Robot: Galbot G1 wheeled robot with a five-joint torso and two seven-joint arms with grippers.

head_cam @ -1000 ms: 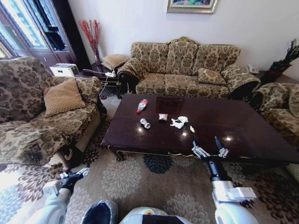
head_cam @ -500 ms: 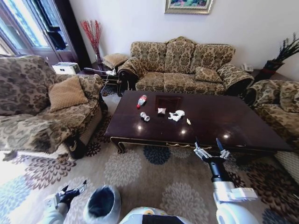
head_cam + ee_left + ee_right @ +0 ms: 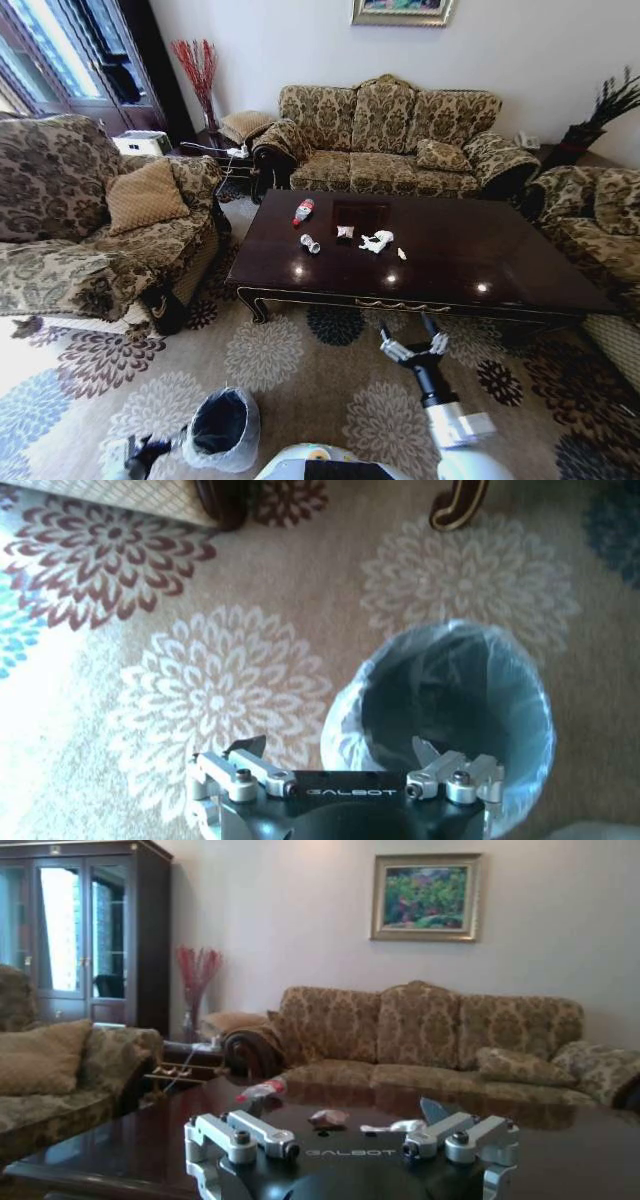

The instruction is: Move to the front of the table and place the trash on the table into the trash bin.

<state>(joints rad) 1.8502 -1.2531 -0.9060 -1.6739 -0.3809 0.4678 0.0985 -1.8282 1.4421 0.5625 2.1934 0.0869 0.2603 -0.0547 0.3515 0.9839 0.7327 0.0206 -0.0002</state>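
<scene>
Trash (image 3: 345,232) lies grouped on the far left part of the table (image 3: 480,262): bottle (image 3: 302,211), can (image 3: 311,244), tissues (image 3: 377,241) and scraps. Nearer, on the carpet at lower left, the trash bin (image 3: 221,428) stands beside the left gripper (image 3: 340,751), jaws open and empty. Right gripper (image 3: 412,336), jaws spread and empty, hangs over the carpet short of the table's near edge.

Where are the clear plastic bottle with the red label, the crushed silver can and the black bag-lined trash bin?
clear plastic bottle with red label (image 3: 303,211), head view, on its label.
crushed silver can (image 3: 311,244), head view, mid-body.
black bag-lined trash bin (image 3: 246,433), head view, on its bag-covered rim.
</scene>
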